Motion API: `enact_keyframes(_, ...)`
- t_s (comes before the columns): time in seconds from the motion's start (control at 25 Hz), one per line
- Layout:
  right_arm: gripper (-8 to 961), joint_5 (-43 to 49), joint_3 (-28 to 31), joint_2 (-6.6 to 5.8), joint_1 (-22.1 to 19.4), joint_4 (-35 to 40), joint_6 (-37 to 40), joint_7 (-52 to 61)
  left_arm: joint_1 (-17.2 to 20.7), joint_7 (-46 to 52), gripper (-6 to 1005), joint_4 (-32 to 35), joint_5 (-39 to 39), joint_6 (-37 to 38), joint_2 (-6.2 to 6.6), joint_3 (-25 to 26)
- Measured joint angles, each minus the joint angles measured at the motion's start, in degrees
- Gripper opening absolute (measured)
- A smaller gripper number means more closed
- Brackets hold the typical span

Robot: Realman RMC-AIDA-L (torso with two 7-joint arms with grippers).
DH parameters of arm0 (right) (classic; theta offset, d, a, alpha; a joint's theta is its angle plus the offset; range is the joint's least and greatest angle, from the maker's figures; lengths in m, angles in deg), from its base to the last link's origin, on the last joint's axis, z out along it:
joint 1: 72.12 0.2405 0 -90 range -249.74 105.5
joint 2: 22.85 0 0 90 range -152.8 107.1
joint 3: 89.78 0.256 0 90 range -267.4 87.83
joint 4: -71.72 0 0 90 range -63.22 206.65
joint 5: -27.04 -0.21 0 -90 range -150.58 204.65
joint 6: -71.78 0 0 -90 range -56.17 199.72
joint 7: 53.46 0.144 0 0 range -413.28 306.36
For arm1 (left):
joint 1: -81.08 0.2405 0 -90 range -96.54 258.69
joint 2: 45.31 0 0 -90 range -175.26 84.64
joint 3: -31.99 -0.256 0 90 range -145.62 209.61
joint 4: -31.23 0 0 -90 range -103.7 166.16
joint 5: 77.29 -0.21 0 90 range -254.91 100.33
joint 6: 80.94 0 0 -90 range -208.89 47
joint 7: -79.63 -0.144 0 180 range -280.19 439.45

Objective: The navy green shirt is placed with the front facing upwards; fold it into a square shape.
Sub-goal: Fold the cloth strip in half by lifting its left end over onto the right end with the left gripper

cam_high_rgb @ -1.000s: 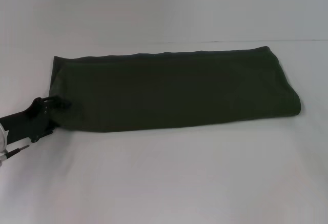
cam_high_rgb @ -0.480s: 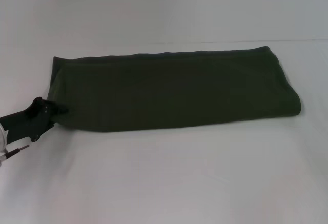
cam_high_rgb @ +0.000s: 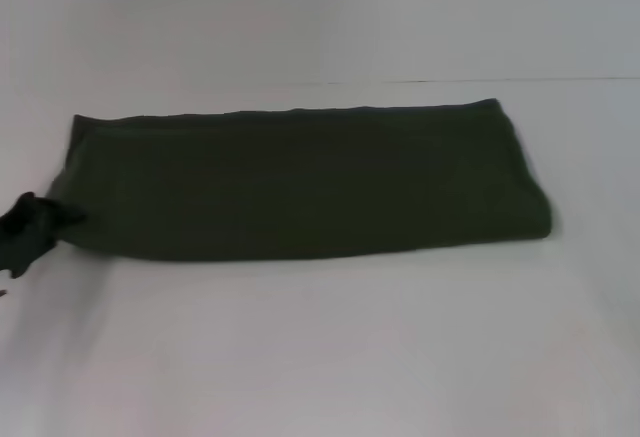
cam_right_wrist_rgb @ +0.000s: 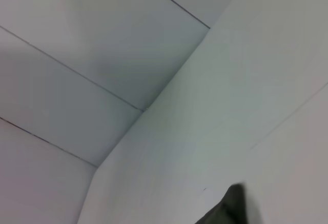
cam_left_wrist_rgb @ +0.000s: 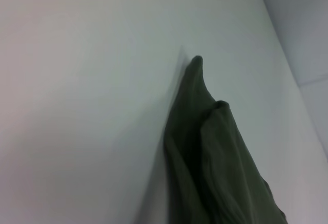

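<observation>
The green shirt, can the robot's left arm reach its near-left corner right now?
Probably yes. The left gripper is already at that corner of the green shirt, right against the cloth, and nothing lies between them on the white table. It very likely grips the cloth.

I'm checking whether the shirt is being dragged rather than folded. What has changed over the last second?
The whole navy green shirt has slid toward the robot's left across the white table, and the left gripper at its near-left corner has moved the same way, now almost out of the head view. The shirt keeps its long folded band shape, lying flat. The right gripper is not in sight.
</observation>
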State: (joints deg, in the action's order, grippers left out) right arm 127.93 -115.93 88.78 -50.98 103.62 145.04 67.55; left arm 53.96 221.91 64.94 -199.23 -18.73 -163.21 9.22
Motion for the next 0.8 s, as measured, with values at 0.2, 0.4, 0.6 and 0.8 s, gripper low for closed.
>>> enact_keyframes(0.2,744,0.13,0.32,-0.16,-0.09,-0.02,-0.44,0.02,1.82,0.63,115,2.49,-0.38,-0.56,0.85,0.16)
enact_keyframes(0.4,744,0.16,0.31,-0.28,-0.09,-0.22,-0.91,0.03,2.31,0.92,115,3.08,-1.30,-2.36,1.48,2.23)
enact_keyframes(0.6,744,0.19,0.11,-0.28,-0.03,-0.27,-0.94,0.12,1.87,0.15,115,4.09,-0.62,-0.48,1.54,2.40)
enact_keyframes(0.8,744,0.19,-0.03,-0.29,0.05,-0.88,-0.95,-0.17,-0.31,-2.12,115,5.30,4.64,7.54,1.27,1.94)
